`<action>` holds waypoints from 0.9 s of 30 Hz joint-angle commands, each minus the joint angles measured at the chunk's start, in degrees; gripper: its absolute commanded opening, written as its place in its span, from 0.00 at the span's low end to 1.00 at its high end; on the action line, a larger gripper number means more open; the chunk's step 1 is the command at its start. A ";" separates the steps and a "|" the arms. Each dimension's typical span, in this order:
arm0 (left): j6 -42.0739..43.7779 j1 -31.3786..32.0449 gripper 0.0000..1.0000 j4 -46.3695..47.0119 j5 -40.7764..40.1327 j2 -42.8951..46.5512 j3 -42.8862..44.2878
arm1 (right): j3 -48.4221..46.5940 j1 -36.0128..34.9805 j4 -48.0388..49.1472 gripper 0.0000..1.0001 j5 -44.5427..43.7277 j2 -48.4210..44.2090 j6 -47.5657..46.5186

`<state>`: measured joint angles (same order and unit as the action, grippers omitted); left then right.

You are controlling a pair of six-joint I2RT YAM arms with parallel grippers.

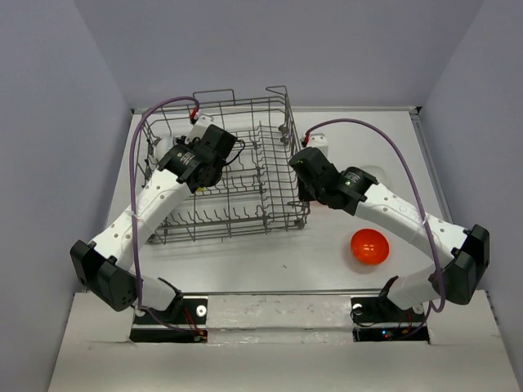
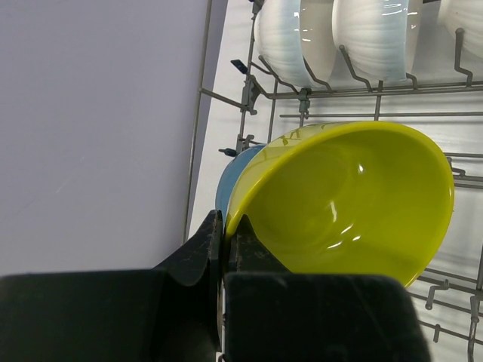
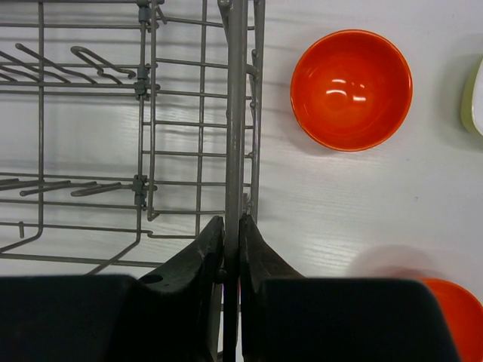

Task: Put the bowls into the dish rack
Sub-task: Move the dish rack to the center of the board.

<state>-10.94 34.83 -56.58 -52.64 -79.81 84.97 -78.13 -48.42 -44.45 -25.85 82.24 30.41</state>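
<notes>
In the left wrist view my left gripper [image 2: 224, 222] is shut on the rim of a yellow-green bowl [image 2: 355, 204], tilted on its side inside the dish rack [image 2: 377, 89]. A blue bowl [image 2: 234, 177] stands right behind it, and three white bowls [image 2: 294, 38] sit on edge between the tines farther on. My right gripper [image 3: 231, 222] is shut on the top rim wire of the dish rack [image 3: 143, 136], at its right side [image 1: 301, 181]. An orange-red bowl [image 3: 351, 89] sits upright on the table beyond the rack; from above I see one [image 1: 368, 246] near the right arm.
A second orange-red bowl [image 3: 456, 317] shows at the lower right of the right wrist view. A pale green-white rim [image 3: 474, 98] peeks in at that view's right edge. Grey walls close in the white table [image 1: 270, 261] on three sides.
</notes>
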 commanded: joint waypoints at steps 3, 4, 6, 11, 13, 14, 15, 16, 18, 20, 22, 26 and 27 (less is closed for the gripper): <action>0.83 0.50 0.00 0.33 -1.41 1.32 0.99 | 5.17 0.08 0.32 0.01 2.99 -0.94 8.34; 0.83 0.50 0.00 0.41 -1.32 1.41 0.99 | 5.53 0.08 1.11 0.01 3.17 -1.02 9.30; 0.92 0.59 0.00 0.33 -1.24 1.50 1.08 | 6.32 0.08 3.57 0.01 3.08 -1.29 13.07; 1.18 0.85 0.00 0.41 -1.15 1.59 1.34 | 7.64 0.08 7.79 0.01 2.64 -0.76 17.22; 1.36 0.94 0.00 0.50 -1.06 1.33 1.52 | 7.29 0.08 8.94 0.01 2.38 0.55 18.53; 1.36 0.94 0.00 0.59 -1.06 1.24 1.60 | 6.85 0.08 9.90 0.01 2.64 0.99 18.80; 1.45 1.03 0.00 0.59 -1.15 1.24 1.60 | 6.59 0.08 10.25 0.01 2.56 1.43 19.24; 1.53 1.03 0.00 0.59 -1.23 1.24 1.69 | 6.24 0.08 10.69 0.01 2.55 2.31 19.59; 1.62 1.03 0.00 0.59 -1.32 1.06 1.69 | 4.66 0.08 11.48 0.01 2.21 3.45 19.95; 1.80 1.03 0.00 0.68 -1.24 1.06 1.43 | 3.34 0.08 11.57 0.01 2.03 5.30 20.12; 1.71 1.03 0.00 0.77 -1.23 1.06 1.25 | 1.85 0.08 11.84 0.01 1.33 6.26 20.56; 2.24 1.03 0.00 1.29 -1.32 1.50 0.64 | 0.87 0.08 13.15 0.01 0.71 7.67 21.35; 2.33 1.03 0.00 1.38 -1.32 1.50 0.64 | 0.96 0.08 13.51 0.01 0.71 8.02 21.44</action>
<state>-9.47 35.57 -56.31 -52.27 -79.79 84.97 -78.98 -48.36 -41.87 -26.74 84.53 41.56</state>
